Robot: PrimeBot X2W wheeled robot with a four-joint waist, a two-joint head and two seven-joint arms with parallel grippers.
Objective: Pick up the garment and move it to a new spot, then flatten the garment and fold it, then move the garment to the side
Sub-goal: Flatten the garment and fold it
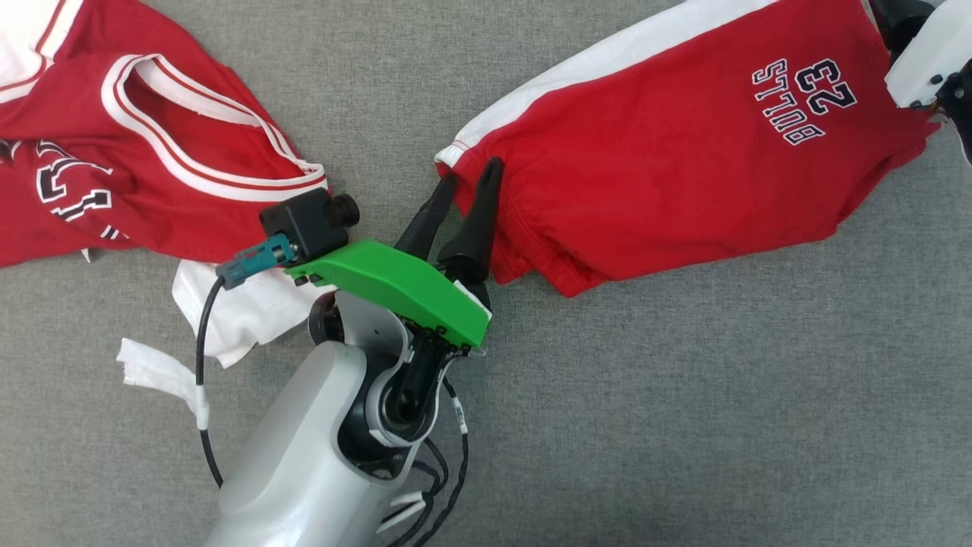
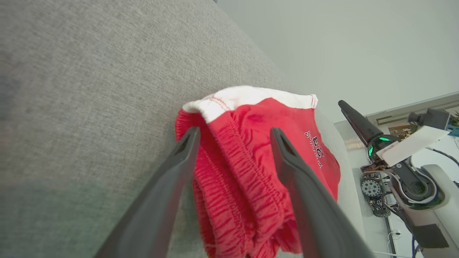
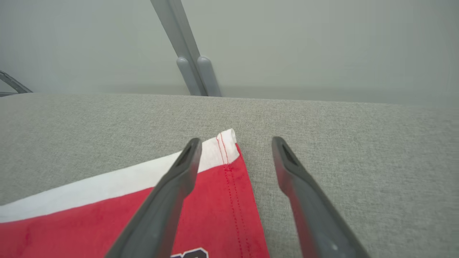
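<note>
On the grey fabric surface (image 1: 683, 425), the red shorts (image 1: 683, 152) lie spread out with a gripper at each end.
The shorts, with a white side stripe and "BULLS 23" print, stretch across the upper right of the head view, the gathered waistband towards the middle and the hem at the far right. The left gripper (image 1: 471, 173) has its fingers parted over the waistband corner, one over the red elastic and the other beside the white stripe, nothing pinched. The right gripper (image 3: 235, 141) is also spread, with the stitched hem corner lying between its fingers; whether they touch the cloth cannot be told. Well apart at the upper left lies a red jersey (image 1: 114, 152), with a white cloth (image 1: 235, 304) under its edge.
</note>
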